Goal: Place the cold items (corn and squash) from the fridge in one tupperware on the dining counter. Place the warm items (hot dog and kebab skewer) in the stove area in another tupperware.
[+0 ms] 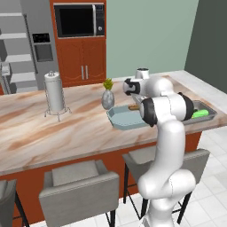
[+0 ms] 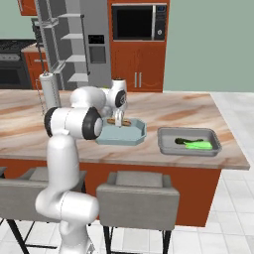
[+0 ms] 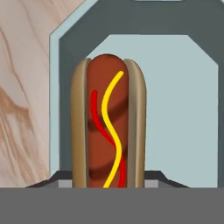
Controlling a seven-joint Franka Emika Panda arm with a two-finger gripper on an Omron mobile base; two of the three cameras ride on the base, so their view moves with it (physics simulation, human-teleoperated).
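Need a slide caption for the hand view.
Hot dog with ketchup and mustard, seen over the pale blue octagonal tupperware on the marbled counter.

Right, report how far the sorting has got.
Done: the green squash and the corn lie in the grey rectangular tray. In hand: the hot dog in its bun is over the pale blue octagonal tray, at the pincer. Left: kebab skewer is not seen in either tray.

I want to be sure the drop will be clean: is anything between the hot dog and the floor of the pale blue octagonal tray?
Nothing visible. The hot dog in its tan bun hangs directly above the bare floor of the pale blue-grey octagonal tray, with no other item inside.
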